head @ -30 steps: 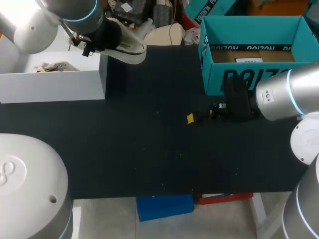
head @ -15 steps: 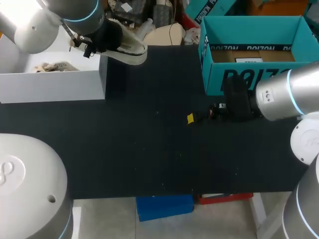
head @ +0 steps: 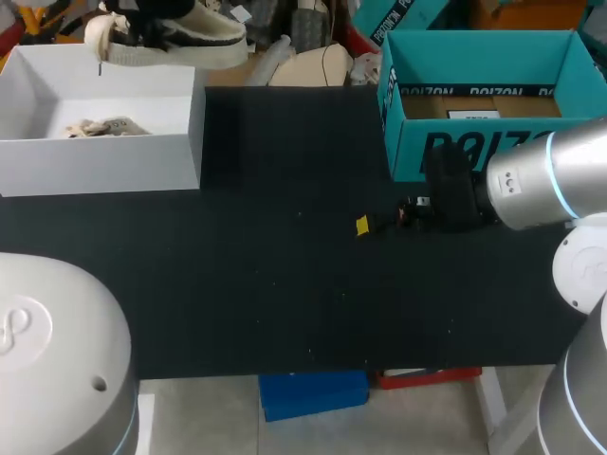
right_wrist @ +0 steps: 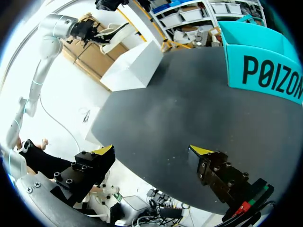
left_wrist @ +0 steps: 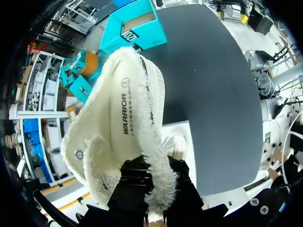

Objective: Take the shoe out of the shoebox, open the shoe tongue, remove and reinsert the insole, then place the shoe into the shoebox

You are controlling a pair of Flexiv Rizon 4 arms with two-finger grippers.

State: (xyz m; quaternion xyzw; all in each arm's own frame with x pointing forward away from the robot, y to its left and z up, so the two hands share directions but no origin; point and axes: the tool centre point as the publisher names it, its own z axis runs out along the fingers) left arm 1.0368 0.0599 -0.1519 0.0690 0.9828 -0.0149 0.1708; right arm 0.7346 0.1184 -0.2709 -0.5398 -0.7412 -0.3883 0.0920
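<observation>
My left gripper point(left_wrist: 155, 184) pinches the cream shoe point(left_wrist: 118, 123) over the white box point(head: 104, 156). My right gripper point(right_wrist: 151, 151) hangs spread wide over the table point(head: 285, 275).

Shoe point(left_wrist: 118, 137): cream-white, shaggy cream fleece trim, small dark print.
White box point(head: 104, 171): plain white all over.
Second shoe inside it: beige.
Teal box point(head: 408, 142): teal, large black lettering, brown cardboard inside.
Table point(head: 285, 265): flat black.
Right gripper point(right_wrist: 152, 151): black fingers, bright yellow tips.
Right arm point(head: 541, 180): silver-grey with a pale blue ring.
</observation>
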